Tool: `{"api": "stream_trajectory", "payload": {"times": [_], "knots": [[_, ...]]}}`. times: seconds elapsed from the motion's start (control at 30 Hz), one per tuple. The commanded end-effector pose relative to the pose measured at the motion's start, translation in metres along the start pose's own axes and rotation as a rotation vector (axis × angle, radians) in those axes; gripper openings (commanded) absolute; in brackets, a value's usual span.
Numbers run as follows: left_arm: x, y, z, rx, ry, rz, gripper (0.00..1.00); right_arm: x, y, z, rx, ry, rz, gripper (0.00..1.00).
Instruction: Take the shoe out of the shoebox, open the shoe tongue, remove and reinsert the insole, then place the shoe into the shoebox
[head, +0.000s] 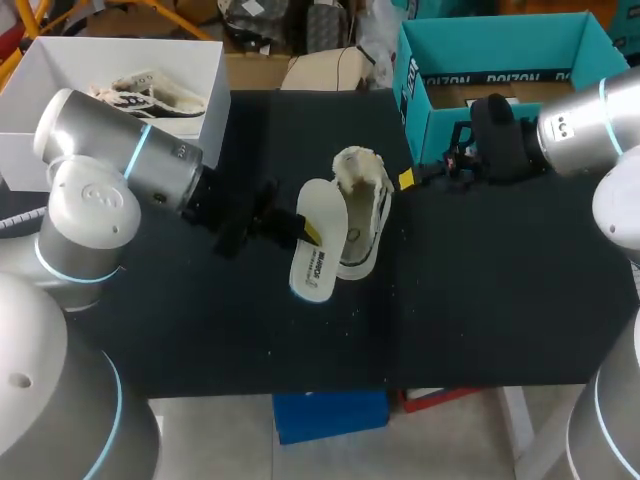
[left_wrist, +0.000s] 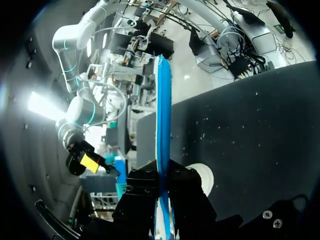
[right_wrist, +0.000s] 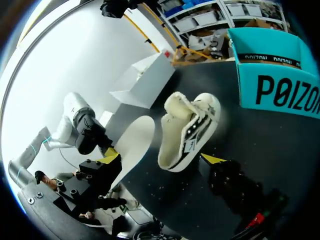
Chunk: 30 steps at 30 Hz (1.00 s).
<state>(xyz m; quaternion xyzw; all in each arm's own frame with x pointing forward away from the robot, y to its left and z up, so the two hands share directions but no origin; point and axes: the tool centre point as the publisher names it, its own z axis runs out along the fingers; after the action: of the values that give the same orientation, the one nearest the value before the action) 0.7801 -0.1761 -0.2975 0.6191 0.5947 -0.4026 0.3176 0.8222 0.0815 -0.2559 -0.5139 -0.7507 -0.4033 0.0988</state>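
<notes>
A cream low shoe (head: 362, 210) with dark stripes lies on the black table, its opening facing up. Just left of it my left gripper (head: 305, 232) is shut on the white insole (head: 318, 250), which hangs tilted above the table. The left wrist view shows the insole (left_wrist: 162, 100) edge-on, blue underneath, clamped in my left gripper (left_wrist: 162, 187). My right gripper (head: 408, 180) hovers right of the shoe, open. In the right wrist view my right gripper (right_wrist: 160, 159) holds nothing; the shoe (right_wrist: 190, 127) and the insole (right_wrist: 132, 142) lie ahead of it. The teal shoebox (head: 500, 110) stands behind.
A white box (head: 40, 100) at the back left holds another shoe (head: 150, 95). The teal shoebox (right_wrist: 280, 85) stands open at the back right, close behind my right arm. Bare black tabletop (head: 470, 300) stretches along the front.
</notes>
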Motion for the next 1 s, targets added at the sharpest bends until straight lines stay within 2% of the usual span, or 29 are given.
{"api": "stream_trajectory", "payload": {"times": [0.03,0.33,0.5,0.6,0.83,1.0], "knots": [[-0.001,-0.001,0.0,-0.001,0.005,0.001,0.0,0.008,-0.013,-0.01,0.006,-0.137,-0.052,1.0],[-0.001,-0.001,0.0,-0.001,0.005,0.001,0.0,0.006,-0.047,-0.028,0.001,-0.168,-0.104,1.0],[-0.003,-0.024,0.02,0.14,0.13,0.023,0.0,0.006,-0.047,-0.028,0.001,-0.168,-0.104,1.0],[0.005,-0.033,0.029,0.208,0.228,0.015,0.0,0.006,-0.047,-0.028,0.001,-0.168,-0.104,1.0],[0.018,-0.032,0.034,0.268,0.257,-0.063,0.0,0.006,-0.047,-0.028,0.001,-0.168,-0.104,1.0],[0.02,-0.022,0.036,0.298,0.263,-0.061,0.0,0.006,-0.047,-0.028,0.001,-0.168,-0.104,1.0]]}}
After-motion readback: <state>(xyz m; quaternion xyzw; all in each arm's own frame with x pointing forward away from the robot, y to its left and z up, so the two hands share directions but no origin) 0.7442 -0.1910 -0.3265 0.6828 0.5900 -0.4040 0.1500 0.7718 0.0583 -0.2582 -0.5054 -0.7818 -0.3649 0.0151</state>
